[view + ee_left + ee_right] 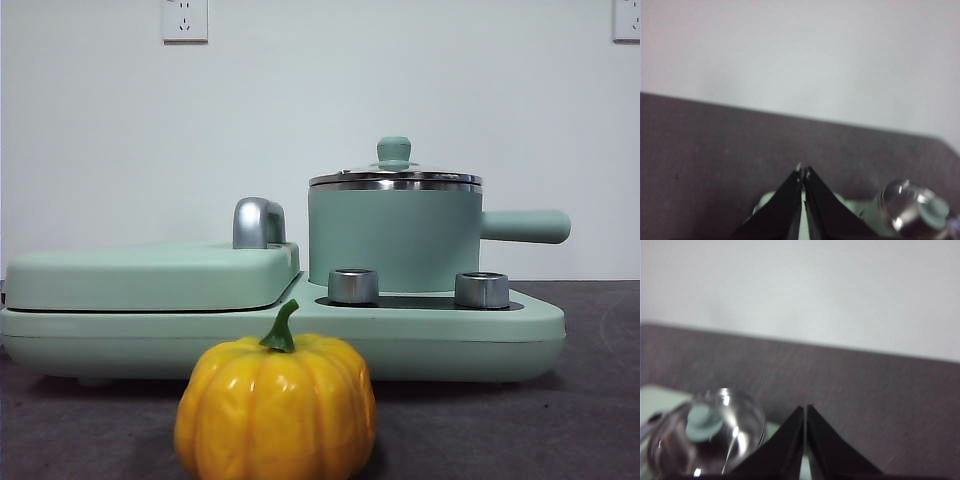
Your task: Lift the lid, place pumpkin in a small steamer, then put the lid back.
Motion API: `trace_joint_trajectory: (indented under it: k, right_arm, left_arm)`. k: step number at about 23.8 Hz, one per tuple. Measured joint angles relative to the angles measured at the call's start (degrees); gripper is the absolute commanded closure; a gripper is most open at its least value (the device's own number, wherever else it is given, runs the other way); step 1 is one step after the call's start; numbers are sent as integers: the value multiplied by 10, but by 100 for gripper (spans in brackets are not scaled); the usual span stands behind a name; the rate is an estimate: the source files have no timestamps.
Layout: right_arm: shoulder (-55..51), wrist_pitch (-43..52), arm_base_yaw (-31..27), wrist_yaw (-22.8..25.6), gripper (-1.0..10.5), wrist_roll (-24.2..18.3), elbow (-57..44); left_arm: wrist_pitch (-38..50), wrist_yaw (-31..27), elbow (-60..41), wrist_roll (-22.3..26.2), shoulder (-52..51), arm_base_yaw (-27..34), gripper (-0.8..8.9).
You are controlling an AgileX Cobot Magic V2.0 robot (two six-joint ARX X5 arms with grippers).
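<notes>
pumpkin (276, 410) sits nearest on the bench (590, 400), out in front of the griddle unit (150, 275), not in either wrist view so well clear of both sets of jaws; glossy, ribbed, probably hollow plastic: light, stiff, slick; about as wide as the pot, so jaws need to open wide across the body, seated in opposite rib grooves; green stem (282, 328) is a thin curved alternative, likely to twist.

small steamer (393, 238) stands on the base behind the two steel dials (353, 285), side handle (525, 226) sticking out sideways; lid (395, 178) on it, seated flat; glass disc with steel rim: heavier than it looks, fragile, slippery; only sane hold is the mint knob (394, 150), pinched below its flare.

left gripper (803, 172): jaws pressed together, empty, lid (912, 210) low and just off to one side of them; right gripper (805, 410): jaws also closed tip to tip, empty, lid (707, 437) close beside and below them, knob (704, 421) facing up; neither touching anything; lid not yet lifted.
</notes>
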Motion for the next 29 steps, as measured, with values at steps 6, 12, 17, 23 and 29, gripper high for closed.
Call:
trace_joint_trajectory:
  k: [6,12,17,23,29]
  right_arm:
    - [28,-26,63,-1,940,-45,0]
    - [37,-58,124,14,940,-82,0]
    - [38,-105,159,15,940,-92,0]
    - [38,-157,193,15,884,-129,0]
    - [38,-162,209,15,705,-171,0]
  left_arm:
    - [-48,9,54,89,63,-36,804]
    - [-119,38,76,168,94,-76,804]
    - [-178,38,78,221,95,-100,804]
    - [-215,38,78,304,95,-126,749]
    - [-215,38,79,345,95,-141,556]
